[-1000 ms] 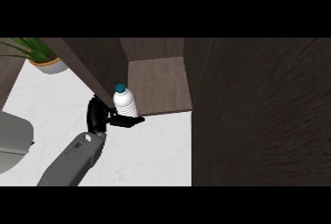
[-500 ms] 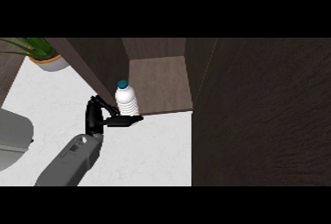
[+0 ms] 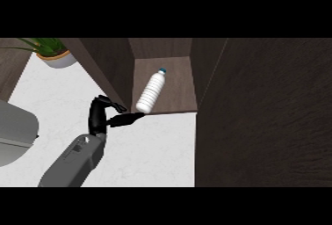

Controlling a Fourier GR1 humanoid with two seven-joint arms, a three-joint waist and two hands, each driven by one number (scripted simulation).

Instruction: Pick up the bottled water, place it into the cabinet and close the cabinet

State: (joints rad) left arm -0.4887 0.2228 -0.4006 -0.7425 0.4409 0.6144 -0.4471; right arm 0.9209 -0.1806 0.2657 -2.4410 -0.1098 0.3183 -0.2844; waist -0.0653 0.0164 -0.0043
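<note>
Released now: bottle [image 3: 149, 91], half a second ago against hand, lies free on cabinet [image 3: 170, 94] floor, tilted, blue cap toward back wall, base near front edge. Left hand [image 3: 103, 115] just below-left of it, fingers spread apart, thumb pointing at base, gripping nothing. Plant [image 3: 50, 51] top left on counter [image 3: 149, 149]. Right hand out of view.

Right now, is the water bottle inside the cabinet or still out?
Inside: the bottled water rests on the cabinet shelf, free of the left hand.
</note>
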